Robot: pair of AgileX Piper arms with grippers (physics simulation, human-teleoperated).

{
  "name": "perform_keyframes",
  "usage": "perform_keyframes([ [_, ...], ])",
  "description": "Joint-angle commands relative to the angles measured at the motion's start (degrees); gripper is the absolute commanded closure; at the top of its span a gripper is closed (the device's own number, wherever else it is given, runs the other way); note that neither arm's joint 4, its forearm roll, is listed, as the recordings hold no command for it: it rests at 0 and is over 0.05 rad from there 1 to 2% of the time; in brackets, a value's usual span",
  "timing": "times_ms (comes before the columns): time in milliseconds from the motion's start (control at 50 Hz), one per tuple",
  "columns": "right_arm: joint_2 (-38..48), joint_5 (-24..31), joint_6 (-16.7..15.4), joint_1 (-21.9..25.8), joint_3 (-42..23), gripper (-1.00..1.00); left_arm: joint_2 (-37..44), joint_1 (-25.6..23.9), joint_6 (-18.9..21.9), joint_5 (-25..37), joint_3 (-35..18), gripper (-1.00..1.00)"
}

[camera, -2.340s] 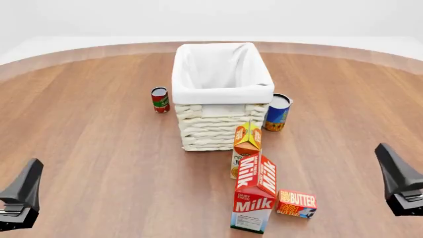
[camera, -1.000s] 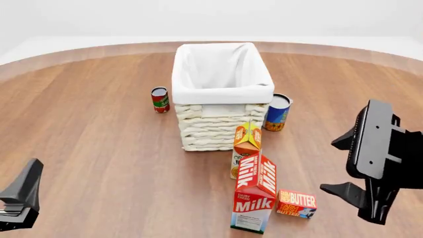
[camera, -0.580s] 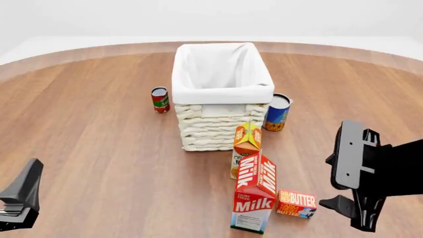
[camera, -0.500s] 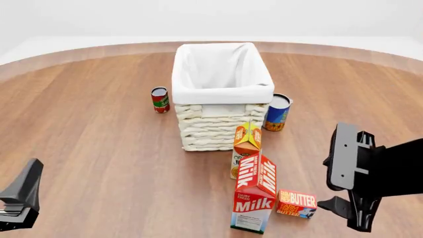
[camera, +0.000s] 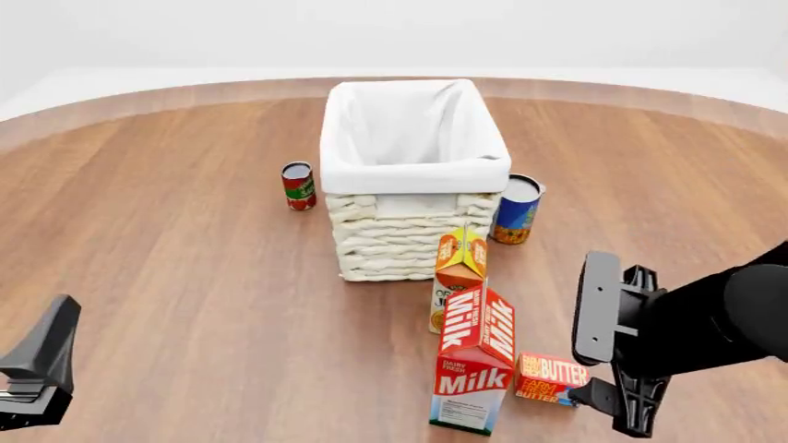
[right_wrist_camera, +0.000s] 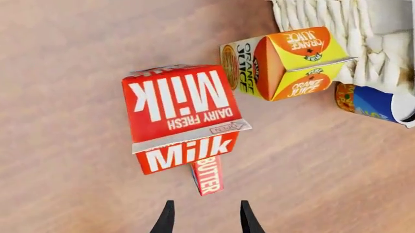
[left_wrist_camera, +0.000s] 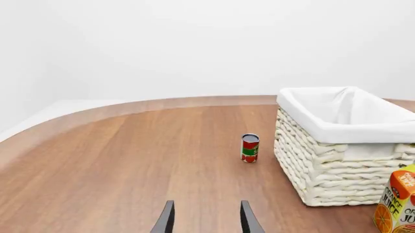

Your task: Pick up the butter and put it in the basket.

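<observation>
While the right gripper (camera: 612, 355) hangs over the near right of the table (camera: 185, 240), findings are as follows.

Step in hand: approach to the butter (camera: 552, 378); no grasp made.
Butter: flat on the table, near right, just beside the milk carton (camera: 474, 371) on its right. In the right wrist view it shows only partly, the carton's top covering the rest.
Right gripper: fingers parted, nothing between them, pointing down, above the butter's right end.
Left gripper (left_wrist_camera: 206, 221): parted, holding nothing, parked at the near left edge, well apart from the work.
Basket (camera: 412, 161): centre, far of the cartons, lining open.
Juice carton (camera: 459, 269): between the milk carton and the basket front.
Cans: small red can (camera: 298, 185) left of the basket; blue can (camera: 516, 209) at its right side.
Next move, as judged: centre the fingers over the butter, lower, and close across its narrow width.
Risk, as judged: the milk carton stands close on the left; a finger on that side could tip it.
</observation>
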Motion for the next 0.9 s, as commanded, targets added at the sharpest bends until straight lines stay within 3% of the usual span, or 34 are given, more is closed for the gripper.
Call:
perform_keyframes([
  [20, 2.33, -2.20, -0.29, -1.04, 1.77, -1.00, 0.00, 0.00, 0.00, 0.00, 0.00, -1.00],
  [580, 5.44, -6.46, -5.62, -9.22, 4.88, -1.00, 0.00, 0.00, 0.00, 0.00, 0.00, -1.00],
  [900, 7.99, -9.52, -4.96, -9.16, 5.72, -1.00, 0.00, 0.00, 0.00, 0.00, 0.00, -1.00],
])
